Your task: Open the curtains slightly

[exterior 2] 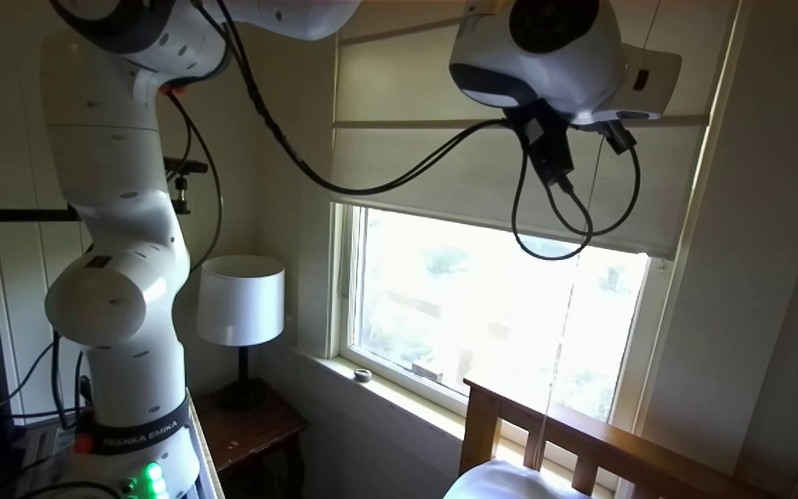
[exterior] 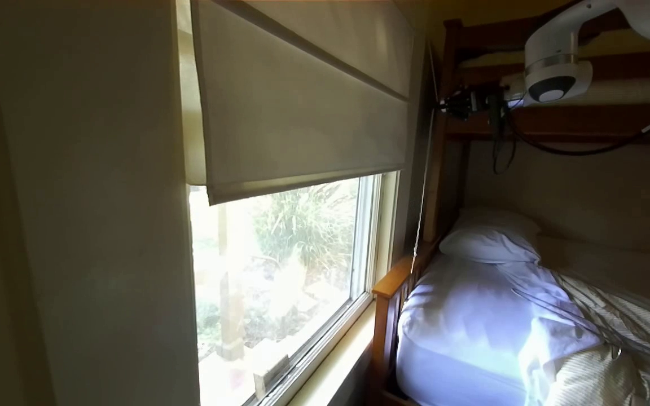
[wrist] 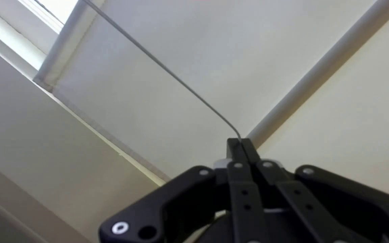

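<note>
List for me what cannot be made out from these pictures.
- Top of shade: cut off by the upper edge, both exterior views.
- Pincer: hidden behind the arm's end in an exterior view.
- Gripped part of cord: covered by the fingertips, wrist view.
- Round thing on sill: too small, in an exterior view.

- Shade (exterior: 308, 118): top cut off, both exterior views
- Gripper (exterior: 441, 106): fingers too small to read in an exterior view
- Cord (wrist: 177, 77): stretch between fingertips hidden
- Bed (exterior: 460, 316): bottom edge cuts it
</note>
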Robot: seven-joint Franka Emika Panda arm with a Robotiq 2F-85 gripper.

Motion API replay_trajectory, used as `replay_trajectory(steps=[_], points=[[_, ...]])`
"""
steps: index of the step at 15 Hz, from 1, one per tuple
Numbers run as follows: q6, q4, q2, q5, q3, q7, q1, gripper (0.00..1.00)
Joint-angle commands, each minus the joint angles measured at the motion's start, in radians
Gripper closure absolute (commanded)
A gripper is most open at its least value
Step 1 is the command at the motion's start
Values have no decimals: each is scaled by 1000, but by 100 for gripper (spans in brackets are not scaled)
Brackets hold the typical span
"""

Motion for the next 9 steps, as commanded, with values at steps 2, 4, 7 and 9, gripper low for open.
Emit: replay_trajectory(steps=[2, 4, 7, 9], points=[[3, 0, 1, -3, -11, -5, 13, 98], [3, 0, 1, -3, -11, -6, 13, 100], [235, 35, -8, -65, 16, -78, 25, 100], [346, 53, -10, -50, 25, -138, 39, 100]])
